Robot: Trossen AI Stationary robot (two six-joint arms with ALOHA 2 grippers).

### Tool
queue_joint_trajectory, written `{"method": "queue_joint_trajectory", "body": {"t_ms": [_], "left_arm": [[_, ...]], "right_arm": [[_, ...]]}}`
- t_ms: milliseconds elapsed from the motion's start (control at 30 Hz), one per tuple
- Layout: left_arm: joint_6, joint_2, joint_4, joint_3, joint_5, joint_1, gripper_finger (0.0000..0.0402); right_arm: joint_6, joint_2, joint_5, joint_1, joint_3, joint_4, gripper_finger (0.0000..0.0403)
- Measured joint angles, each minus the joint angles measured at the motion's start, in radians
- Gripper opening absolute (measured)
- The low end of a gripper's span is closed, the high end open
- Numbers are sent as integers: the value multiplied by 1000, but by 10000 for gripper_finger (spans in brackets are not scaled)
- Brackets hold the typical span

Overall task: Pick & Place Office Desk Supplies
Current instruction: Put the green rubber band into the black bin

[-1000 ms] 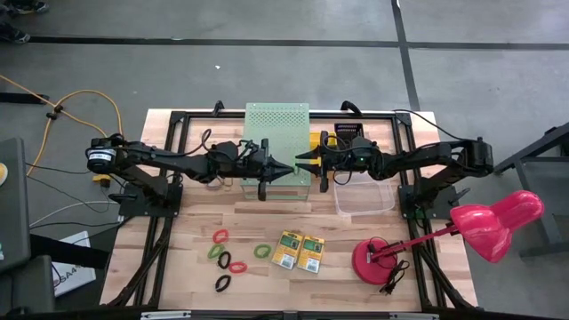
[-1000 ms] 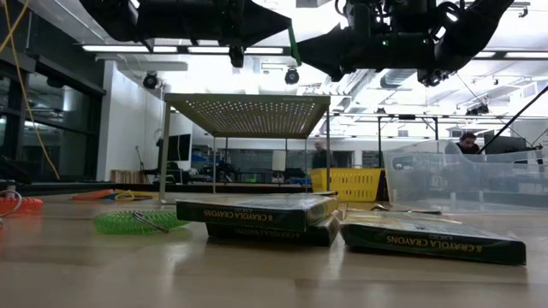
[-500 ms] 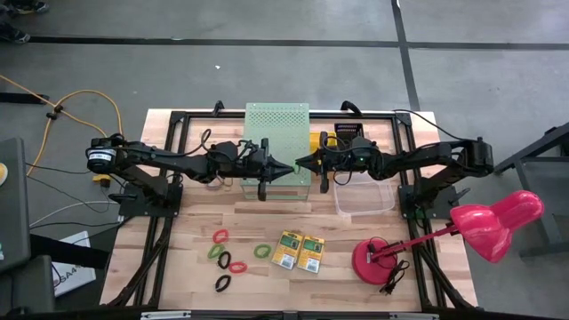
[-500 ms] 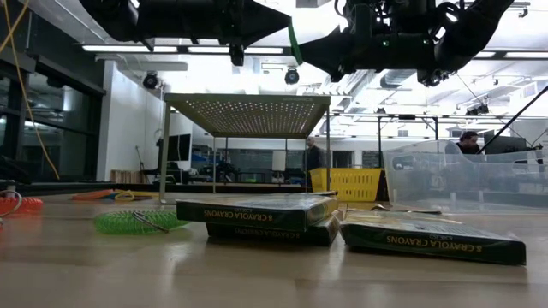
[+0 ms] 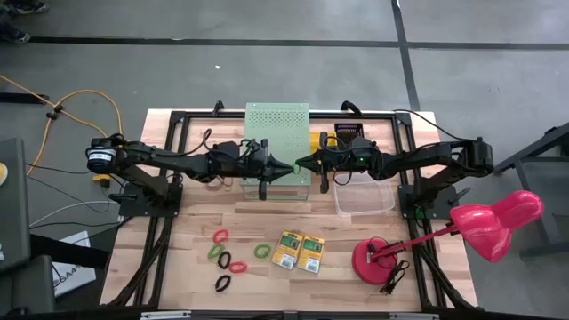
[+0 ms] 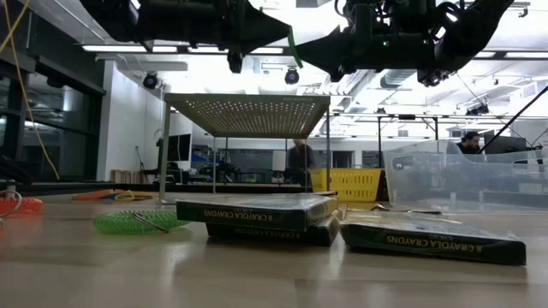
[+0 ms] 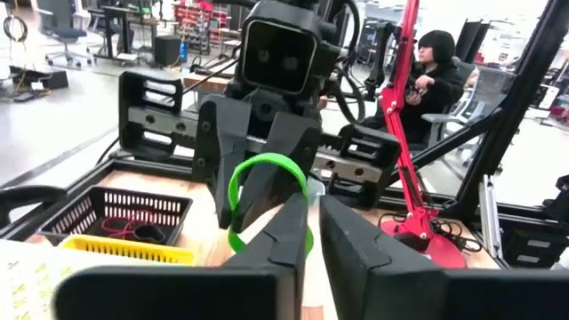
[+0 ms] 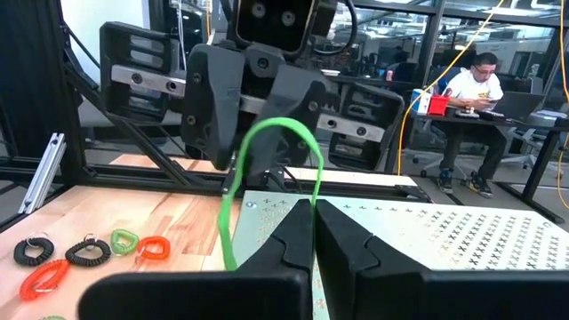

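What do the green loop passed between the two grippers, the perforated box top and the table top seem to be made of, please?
The green loop looks like smooth, springy plastic or rubber: thin, glossy, keeping its arch between the right gripper and left gripper.
The perforated box top looks like matte painted sheet metal, perhaps plastic: flat, with even rows of holes.
The table top looks like varnished wood: pale strips with grain.

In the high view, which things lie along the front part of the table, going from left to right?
Red band loop → green band loop → left crayon box → right crayon box → pink lamp base.
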Motion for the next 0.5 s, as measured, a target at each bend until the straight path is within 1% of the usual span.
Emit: {"method": "queue_joint_trajectory", "body": {"t_ms": [133,233,500], "left_arm": [[-5,0,-3,0,0,0,63],[-6,0,-3,0,0,0,73],[-7,0,-2,0,0,0,75]], "right_arm": [[0,0,0,0,0,2,2],[1,-5,15,0,0,20,2],[-15,-88,247,-14,1,3,2]]}}
